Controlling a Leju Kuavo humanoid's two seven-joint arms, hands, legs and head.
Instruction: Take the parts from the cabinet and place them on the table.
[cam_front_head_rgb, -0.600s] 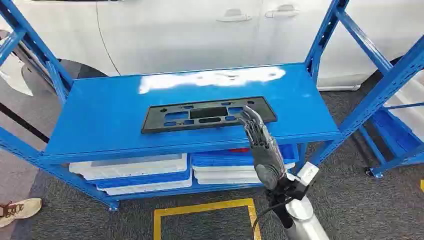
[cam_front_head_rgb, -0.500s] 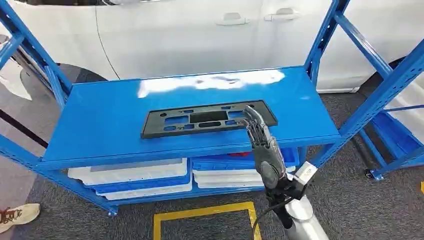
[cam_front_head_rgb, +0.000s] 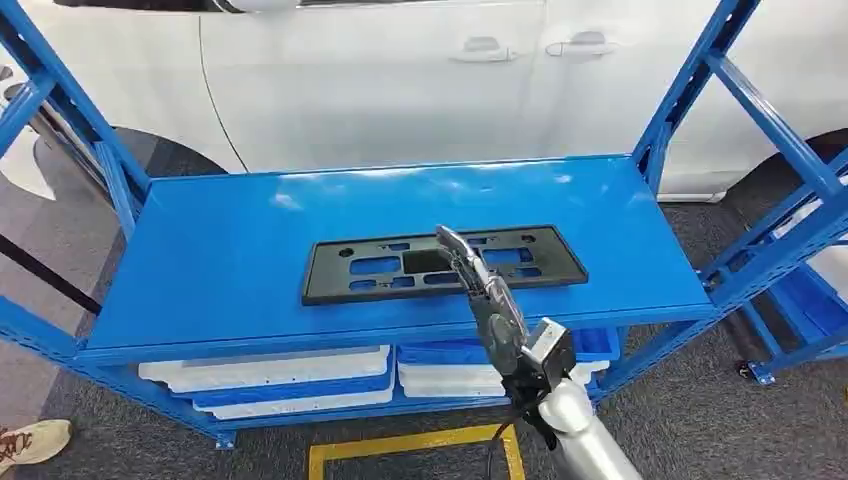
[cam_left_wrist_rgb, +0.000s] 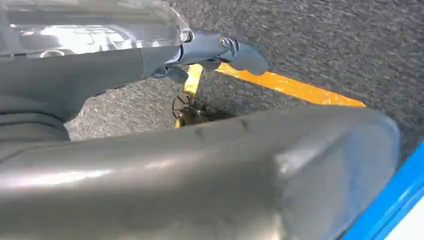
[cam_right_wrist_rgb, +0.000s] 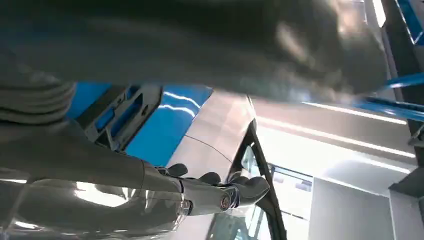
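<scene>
Black plastic part (cam_front_head_rgb: 445, 263) at frame centre, partly hidden by my right hand (cam_front_head_rgb: 480, 290); grip unclear. Left hand (cam_left_wrist_rgb: 220, 50) open and empty.

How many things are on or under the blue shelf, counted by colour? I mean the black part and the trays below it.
Black plastic part on the top shelf: 1
White trays below: 3, as far as the stacks show
Blue trays below: 2, as far as the stacks show
Total: 6
The right robot hand is over the black part.
</scene>
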